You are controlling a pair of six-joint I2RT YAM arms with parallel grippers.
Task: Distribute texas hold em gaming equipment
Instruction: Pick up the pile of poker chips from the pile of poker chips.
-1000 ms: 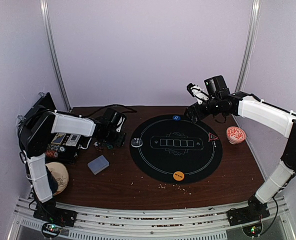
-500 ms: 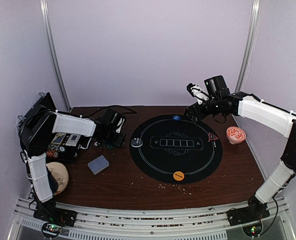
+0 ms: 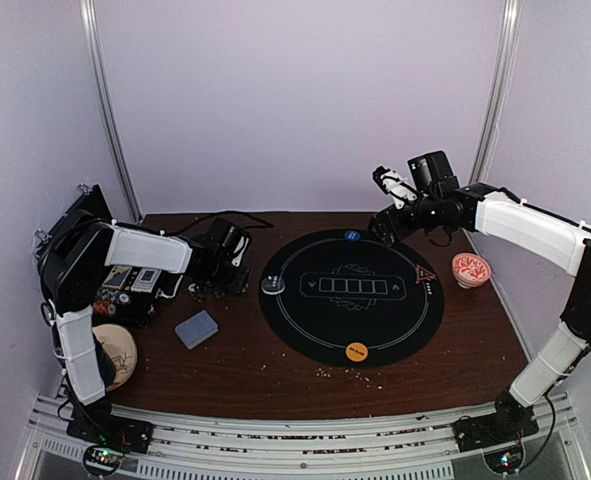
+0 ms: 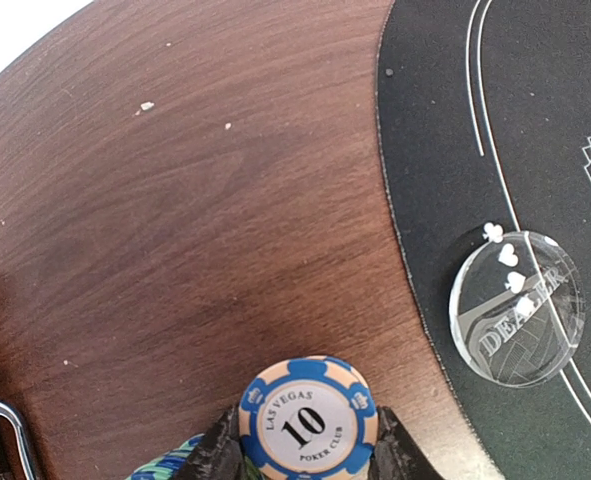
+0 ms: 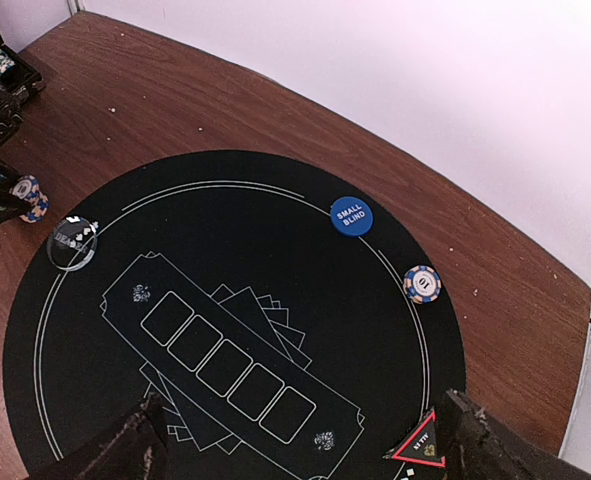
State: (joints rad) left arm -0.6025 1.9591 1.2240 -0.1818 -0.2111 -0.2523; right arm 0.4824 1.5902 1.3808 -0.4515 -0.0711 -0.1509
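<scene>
Left gripper [image 4: 305, 455] clamped on the rim of a poker chip [image 4: 307, 418], over bare table [image 4: 175, 200] just beside the mat [image 4: 455, 120]; right gripper [image 5: 305, 450] wide, empty — risk: so thin an edge-hold could slip, dropping the chip off-target.

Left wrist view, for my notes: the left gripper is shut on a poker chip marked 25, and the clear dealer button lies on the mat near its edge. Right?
The number is wrong: the poker chip in the left gripper reads 10, not 25, as the left wrist view shows. The rest holds.
</scene>
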